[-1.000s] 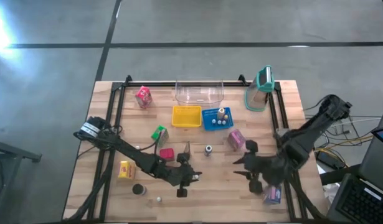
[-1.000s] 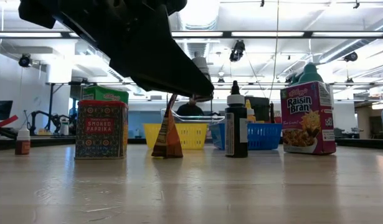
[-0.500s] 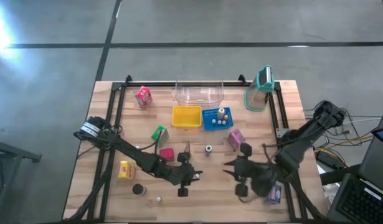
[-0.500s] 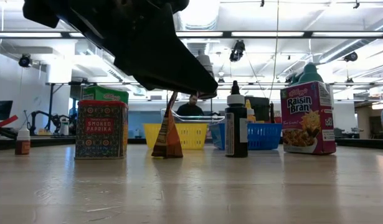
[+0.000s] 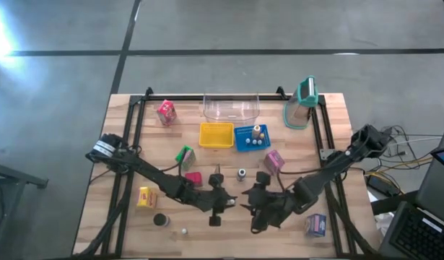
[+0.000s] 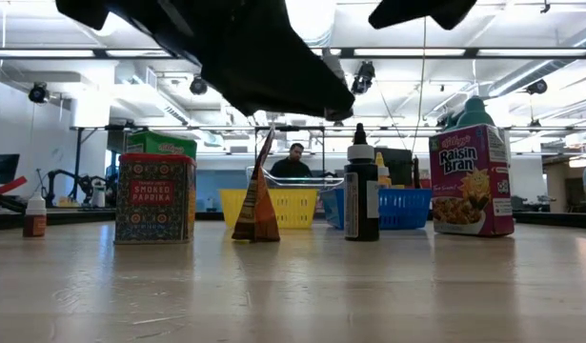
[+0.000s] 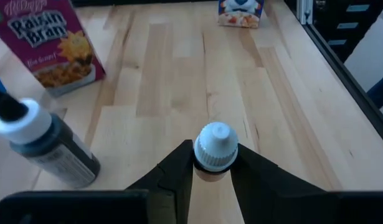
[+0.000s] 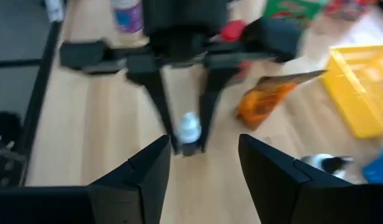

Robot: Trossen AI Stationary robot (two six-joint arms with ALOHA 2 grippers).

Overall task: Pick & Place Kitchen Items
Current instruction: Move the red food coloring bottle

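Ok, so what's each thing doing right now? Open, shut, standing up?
Left end effector: shut on the white-capped bottle.
Right end effector: open, holding nothing.
Dark bottle: standing upright, cap on.
Raisin Bran carton: standing upright.
Paprika box: standing upright.
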